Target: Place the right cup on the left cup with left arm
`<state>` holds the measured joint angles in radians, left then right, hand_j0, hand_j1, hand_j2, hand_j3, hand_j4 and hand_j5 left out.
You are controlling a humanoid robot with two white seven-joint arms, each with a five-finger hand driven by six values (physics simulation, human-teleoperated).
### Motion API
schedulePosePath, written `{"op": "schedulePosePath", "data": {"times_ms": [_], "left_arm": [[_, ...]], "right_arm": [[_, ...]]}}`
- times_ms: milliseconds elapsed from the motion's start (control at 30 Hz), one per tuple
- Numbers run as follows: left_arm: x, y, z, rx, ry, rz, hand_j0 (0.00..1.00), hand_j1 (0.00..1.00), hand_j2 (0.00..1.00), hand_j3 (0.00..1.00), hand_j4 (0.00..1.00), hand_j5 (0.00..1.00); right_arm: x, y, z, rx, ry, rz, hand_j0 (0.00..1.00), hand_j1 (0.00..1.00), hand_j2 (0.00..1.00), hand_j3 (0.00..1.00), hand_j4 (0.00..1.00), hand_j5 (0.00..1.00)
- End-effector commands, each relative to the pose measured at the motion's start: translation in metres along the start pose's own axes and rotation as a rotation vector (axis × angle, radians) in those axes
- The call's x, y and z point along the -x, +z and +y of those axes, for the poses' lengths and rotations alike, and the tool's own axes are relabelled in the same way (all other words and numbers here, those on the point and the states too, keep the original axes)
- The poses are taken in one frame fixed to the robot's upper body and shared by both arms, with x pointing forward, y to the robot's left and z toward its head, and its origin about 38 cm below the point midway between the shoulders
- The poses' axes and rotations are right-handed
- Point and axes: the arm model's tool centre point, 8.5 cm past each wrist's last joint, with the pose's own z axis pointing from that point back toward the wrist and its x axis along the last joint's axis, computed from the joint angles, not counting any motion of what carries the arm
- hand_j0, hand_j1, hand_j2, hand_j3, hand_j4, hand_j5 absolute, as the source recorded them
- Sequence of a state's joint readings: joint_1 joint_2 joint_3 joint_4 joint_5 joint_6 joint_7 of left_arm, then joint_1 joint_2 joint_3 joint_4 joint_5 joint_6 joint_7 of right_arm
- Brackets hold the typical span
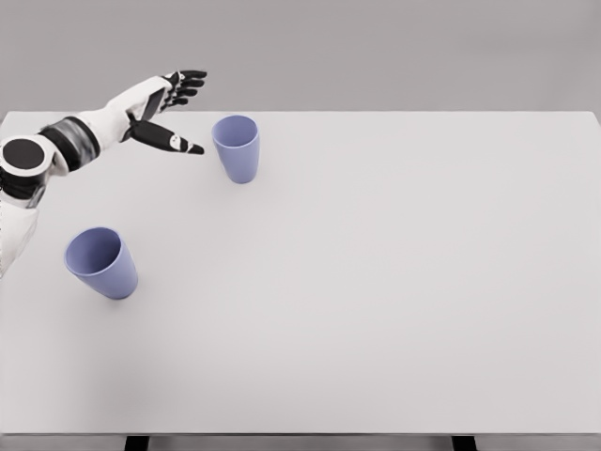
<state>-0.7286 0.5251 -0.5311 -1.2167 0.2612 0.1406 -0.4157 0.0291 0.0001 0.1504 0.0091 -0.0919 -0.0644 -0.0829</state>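
Two lilac cups stand upright on the white table. The right cup is near the far edge, left of the middle. The left cup stands nearer to me, close to the table's left edge. My left hand hovers just left of the right cup, at rim height, with a small gap between them. Its fingers are spread, the thumb points toward the cup, and it holds nothing. The white forearm reaches in from the left edge.
Behind the table's far edge is a plain grey wall. Two dark table legs show below the near edge.
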Motion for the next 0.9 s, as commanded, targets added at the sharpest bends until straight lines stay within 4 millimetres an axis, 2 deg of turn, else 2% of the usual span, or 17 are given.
{"op": "schedulePosePath", "data": {"times_ms": [0, 133, 300, 433, 867], "left_arm": [[0.008, -0.006, -0.006, 0.001, 0.036, 0.026, 1.00, 1.00, 1.00, 1.00, 1.00, 1.00], [0.021, -0.012, -0.009, -0.011, 0.059, 0.063, 1.00, 1.00, 1.00, 1.00, 1.00, 1.00], [0.023, -0.024, -0.018, -0.002, 0.092, 0.070, 1.00, 1.00, 1.00, 1.00, 1.00, 1.00], [0.022, -0.032, -0.024, 0.005, 0.108, 0.065, 1.00, 1.00, 1.00, 1.00, 1.00, 1.00], [0.018, -0.036, -0.032, 0.018, 0.117, 0.054, 1.00, 1.00, 1.00, 1.00, 1.00, 1.00]], "right_arm": [[0.000, 0.000, 0.000, 0.000, 0.000, 0.000, 1.00, 1.00, 1.00, 1.00, 1.00, 1.00], [0.000, 0.000, 0.000, 0.000, 0.000, 0.000, 1.00, 1.00, 1.00, 1.00, 1.00, 1.00], [0.000, 0.000, 0.000, 0.000, 0.000, 0.000, 1.00, 1.00, 1.00, 1.00, 1.00, 1.00], [0.000, 0.000, 0.000, 0.000, 0.000, 0.000, 1.00, 1.00, 1.00, 1.00, 1.00, 1.00], [0.000, 0.000, 0.000, 0.000, 0.000, -0.001, 1.00, 1.00, 1.00, 1.00, 1.00, 1.00]]}}
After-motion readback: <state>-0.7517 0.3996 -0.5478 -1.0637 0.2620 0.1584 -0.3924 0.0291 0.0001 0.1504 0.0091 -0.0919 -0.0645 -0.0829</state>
